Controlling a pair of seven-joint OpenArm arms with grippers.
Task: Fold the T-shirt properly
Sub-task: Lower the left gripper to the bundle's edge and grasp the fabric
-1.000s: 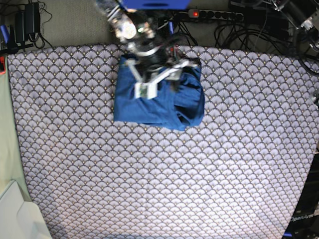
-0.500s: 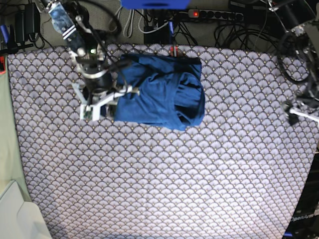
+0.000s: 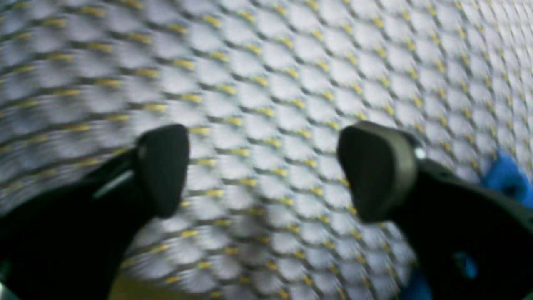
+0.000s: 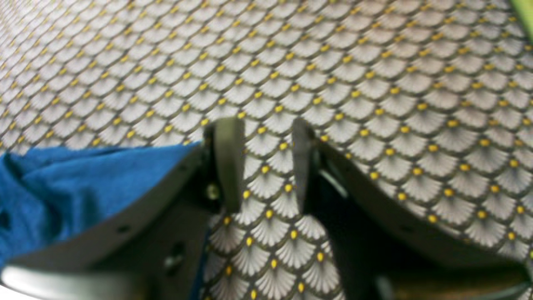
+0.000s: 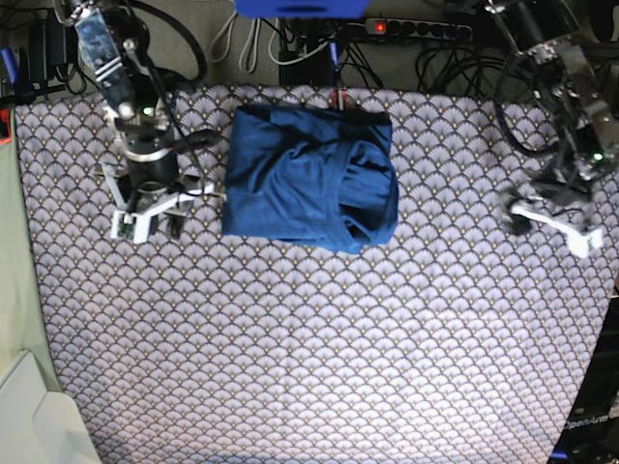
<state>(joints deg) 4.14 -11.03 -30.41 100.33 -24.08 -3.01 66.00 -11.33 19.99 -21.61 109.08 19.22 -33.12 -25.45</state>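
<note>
T-shirt (image 5: 309,179) lay folded at upper centre on the tablecloth (image 5: 319,358), top edge at the cloth's far border, wide bare cloth below and both sides; left gripper (image 3: 262,171) spread wide, empty, at right; right gripper (image 4: 262,164) narrowly parted, empty, just left of the shirt.

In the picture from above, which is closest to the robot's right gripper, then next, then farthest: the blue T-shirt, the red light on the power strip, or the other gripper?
From the right gripper:
1. T-shirt, right beside it on the tablecloth.
2. Red light on the power strip, beyond the cloth's top edge.
3. Left gripper, far across at the picture's right edge.
</note>
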